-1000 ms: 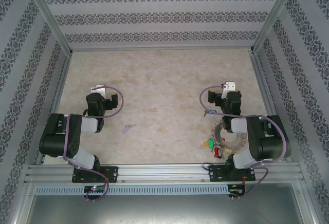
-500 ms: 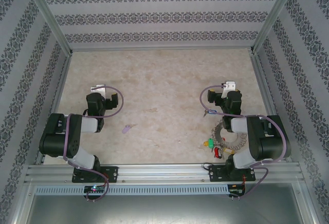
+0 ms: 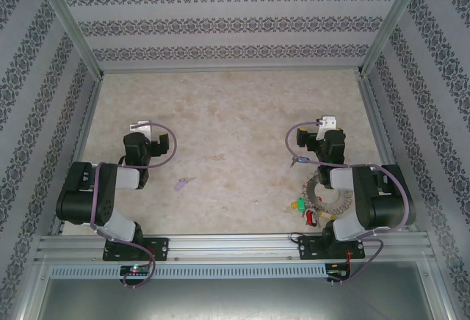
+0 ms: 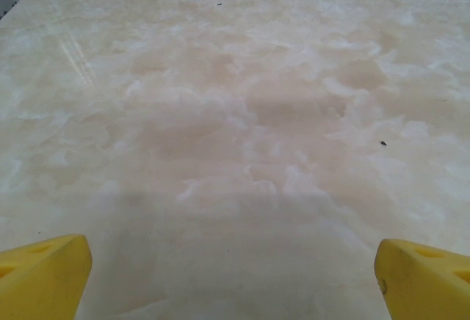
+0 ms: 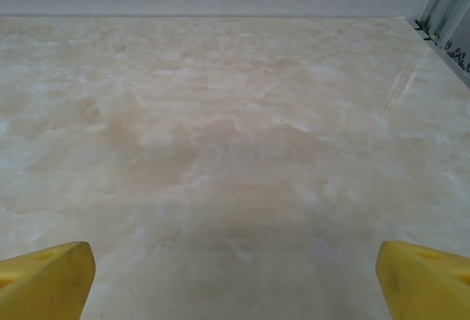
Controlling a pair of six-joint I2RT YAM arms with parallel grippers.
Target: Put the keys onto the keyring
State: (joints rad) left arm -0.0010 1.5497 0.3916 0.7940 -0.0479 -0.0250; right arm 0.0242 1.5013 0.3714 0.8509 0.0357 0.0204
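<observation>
The grey keyring (image 3: 321,197) lies flat near the front right of the table, partly under my right arm. A green-and-yellow key (image 3: 297,205) and a red key (image 3: 311,218) lie at its left rim. A lilac key (image 3: 180,184) lies alone between the arms, nearer the left one. My left gripper (image 3: 144,132) is folded back above its base and stands open over bare table (image 4: 235,114), its yellow fingertips (image 4: 44,276) wide apart. My right gripper (image 3: 323,129) hangs just beyond the keyring, open as well, with nothing between its yellow fingertips (image 5: 422,280).
Patterned walls (image 3: 235,26) and metal posts close in the marble-look table on three sides. An aluminium rail (image 3: 235,246) carries both arm bases along the near edge. A purple cable (image 3: 292,144) loops off the right wrist.
</observation>
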